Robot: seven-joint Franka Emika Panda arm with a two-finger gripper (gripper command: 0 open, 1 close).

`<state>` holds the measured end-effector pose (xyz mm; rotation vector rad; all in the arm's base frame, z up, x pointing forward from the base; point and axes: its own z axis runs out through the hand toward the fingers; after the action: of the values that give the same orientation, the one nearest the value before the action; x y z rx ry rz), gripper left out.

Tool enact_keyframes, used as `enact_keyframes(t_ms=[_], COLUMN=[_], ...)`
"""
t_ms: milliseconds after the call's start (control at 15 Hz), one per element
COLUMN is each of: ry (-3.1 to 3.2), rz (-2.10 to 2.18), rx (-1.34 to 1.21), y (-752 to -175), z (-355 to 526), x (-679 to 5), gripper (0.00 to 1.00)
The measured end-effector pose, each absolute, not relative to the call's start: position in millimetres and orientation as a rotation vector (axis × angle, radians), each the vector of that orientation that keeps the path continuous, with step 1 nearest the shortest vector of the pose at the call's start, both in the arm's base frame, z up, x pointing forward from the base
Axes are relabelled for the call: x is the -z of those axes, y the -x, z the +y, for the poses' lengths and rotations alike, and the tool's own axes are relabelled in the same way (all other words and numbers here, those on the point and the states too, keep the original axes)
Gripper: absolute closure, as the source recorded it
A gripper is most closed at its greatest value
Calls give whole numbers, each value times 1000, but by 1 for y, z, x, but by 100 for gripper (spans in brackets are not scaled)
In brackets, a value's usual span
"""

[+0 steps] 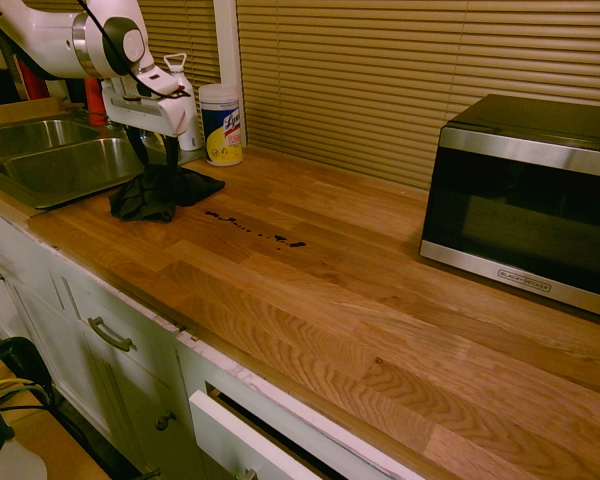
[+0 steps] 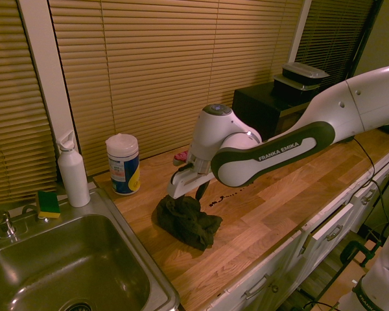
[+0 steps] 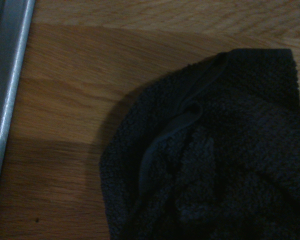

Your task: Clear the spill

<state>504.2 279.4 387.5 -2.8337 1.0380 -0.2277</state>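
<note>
1. Gripper (image 1: pixel 158 165) stood wide open, its fingers straddling the bunched cloth (image 1: pixel 145 197); I could not tell whether they touched it, and I saw no grip on it.
2. Spill (image 1: pixel 298 244) lay on the counter (image 1: pixel 310 300), a broken dark trail beside the cloth, on the microwave (image 1: pixel 525 205) side.
3. I judged grasping the cloth to be the step in hand, with wiping yet to come.
4. Closing on one loose fold, I risked the cloth slipping out mid-wipe.
5. Pressing too lightly could have left specks; dragging a trailing edge could have smeared them.
6. Swinging wide, I might have caught the sink (image 2: pixel 142 249) rim or tipped the tub (image 1: pixel 221 125).
</note>
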Motion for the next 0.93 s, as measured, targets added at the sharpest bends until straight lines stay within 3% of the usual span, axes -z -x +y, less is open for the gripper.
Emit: enact_keyframes(t_ms=[200,267,933], ry=[2848,2852,2862], rz=[1049,1058,1127], rx=[205,202,174], y=[-510,-511,-513], z=[288,289,288], x=[-371,-367,-346], gripper=[0,100,100])
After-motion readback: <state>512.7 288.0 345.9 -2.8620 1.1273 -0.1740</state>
